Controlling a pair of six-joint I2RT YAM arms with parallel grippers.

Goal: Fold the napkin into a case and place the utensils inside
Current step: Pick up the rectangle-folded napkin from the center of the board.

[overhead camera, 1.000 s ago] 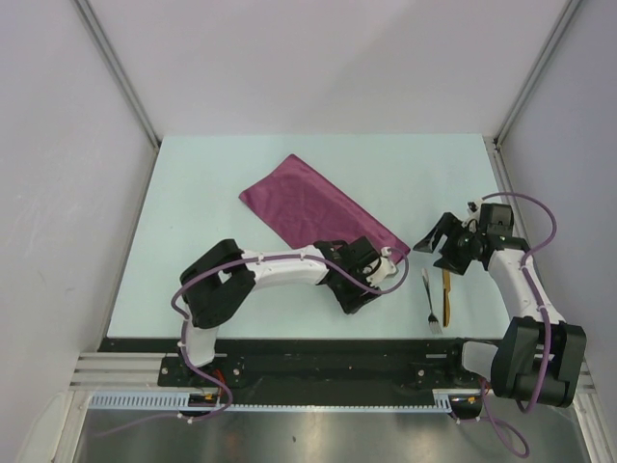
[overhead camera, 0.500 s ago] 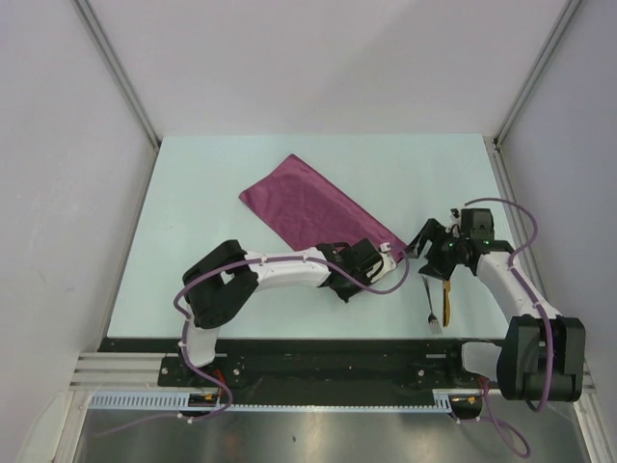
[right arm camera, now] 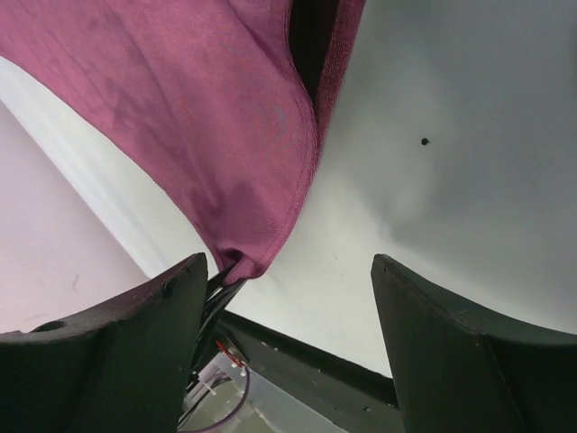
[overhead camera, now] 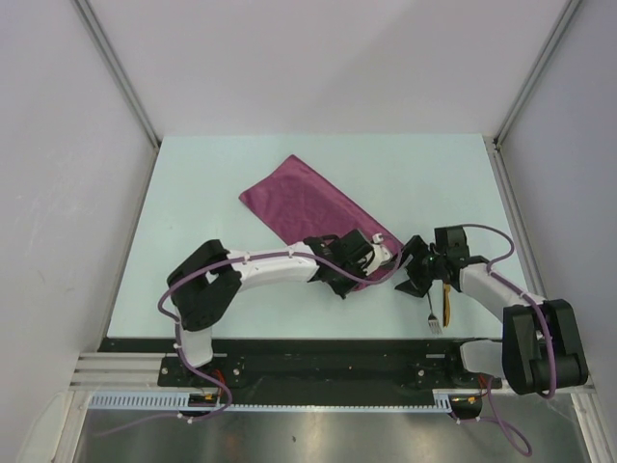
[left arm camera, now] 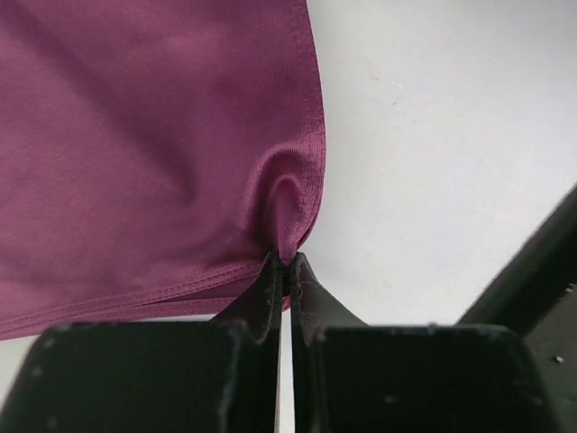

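**Napkin corner pinched by the left arm, right jaws spread beside it**

Top view: the folded napkin (overhead camera: pixel 308 203) lies slantwise on the table (overhead camera: pixel 193 212). The left gripper (overhead camera: pixel 384 260) meets its near right corner, and the right gripper (overhead camera: pixel 411 267) sits just beside that corner. The utensils (overhead camera: pixel 440 304) lie near the table's front edge, their far ends hidden under the right arm.
Left wrist: the jaws are pressed together on a puckered corner of the cloth.
Right wrist: the jaws are spread wide, with the cloth's corner ahead between them, held by the left gripper; its far part is cut off by the frame
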